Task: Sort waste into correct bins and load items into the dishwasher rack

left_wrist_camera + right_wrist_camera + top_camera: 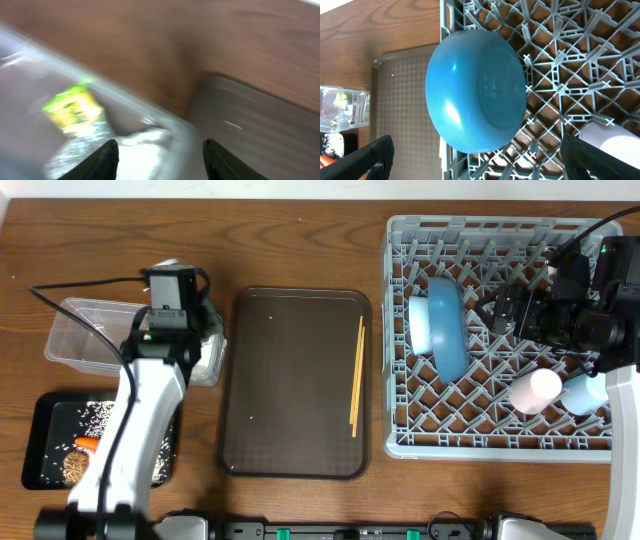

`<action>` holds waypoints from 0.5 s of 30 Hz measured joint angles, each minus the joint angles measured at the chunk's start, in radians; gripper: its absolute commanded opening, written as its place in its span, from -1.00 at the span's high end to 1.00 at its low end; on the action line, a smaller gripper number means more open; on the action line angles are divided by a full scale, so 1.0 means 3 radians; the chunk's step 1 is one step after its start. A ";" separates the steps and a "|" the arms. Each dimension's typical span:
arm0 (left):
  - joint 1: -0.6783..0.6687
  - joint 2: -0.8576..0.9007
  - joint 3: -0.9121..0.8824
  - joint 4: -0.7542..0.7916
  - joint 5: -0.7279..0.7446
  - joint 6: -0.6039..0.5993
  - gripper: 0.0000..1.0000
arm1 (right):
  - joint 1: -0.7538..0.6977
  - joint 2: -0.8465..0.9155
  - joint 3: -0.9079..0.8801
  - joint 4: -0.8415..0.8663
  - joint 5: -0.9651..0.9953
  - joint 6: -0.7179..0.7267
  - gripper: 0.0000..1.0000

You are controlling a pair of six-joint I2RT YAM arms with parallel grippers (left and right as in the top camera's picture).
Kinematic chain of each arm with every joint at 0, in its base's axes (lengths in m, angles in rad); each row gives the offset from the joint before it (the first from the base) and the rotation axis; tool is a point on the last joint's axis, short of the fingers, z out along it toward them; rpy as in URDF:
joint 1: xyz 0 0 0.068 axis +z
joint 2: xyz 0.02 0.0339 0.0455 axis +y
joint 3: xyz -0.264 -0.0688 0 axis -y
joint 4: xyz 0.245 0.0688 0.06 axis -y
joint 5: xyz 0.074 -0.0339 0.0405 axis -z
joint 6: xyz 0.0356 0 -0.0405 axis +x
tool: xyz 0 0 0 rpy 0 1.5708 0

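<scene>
The left gripper [160, 145] hangs over the clear tub [80, 330] near the table's [300, 240] left edge, its fingers spread and empty. The yellow-green wrapper [75, 107] lies loose inside the tub. The right gripper [477, 145] gapes wide, holding nothing, and faces the blue plate [475, 90], which stands on edge by the rack's [500, 442] left wall.

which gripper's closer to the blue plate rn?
Right. The right gripper is open right beside the blue plate in the dishwasher rack; the left gripper is across the table over the clear tub.
</scene>
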 measured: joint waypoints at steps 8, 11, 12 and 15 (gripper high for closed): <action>-0.0889 -0.0085 0.0008 -0.0328 0.0885 0.0565 0.28 | 0.0000 0.0000 0.0000 -0.0001 0.0000 0.0000 -0.98; -0.1250 0.0121 0.0006 -0.0294 0.0987 0.0632 0.31 | 0.0000 0.0000 0.0000 -0.0003 0.0000 0.0000 -0.98; -0.1367 0.0205 0.0006 -0.0259 0.1003 0.0650 0.35 | 0.0000 0.0000 0.0000 -0.0004 0.0000 0.0000 -0.98; -0.1667 0.0505 0.0006 -0.0140 0.1038 0.0694 0.40 | 0.0000 0.0000 0.0000 -0.0014 0.0000 0.0000 -0.98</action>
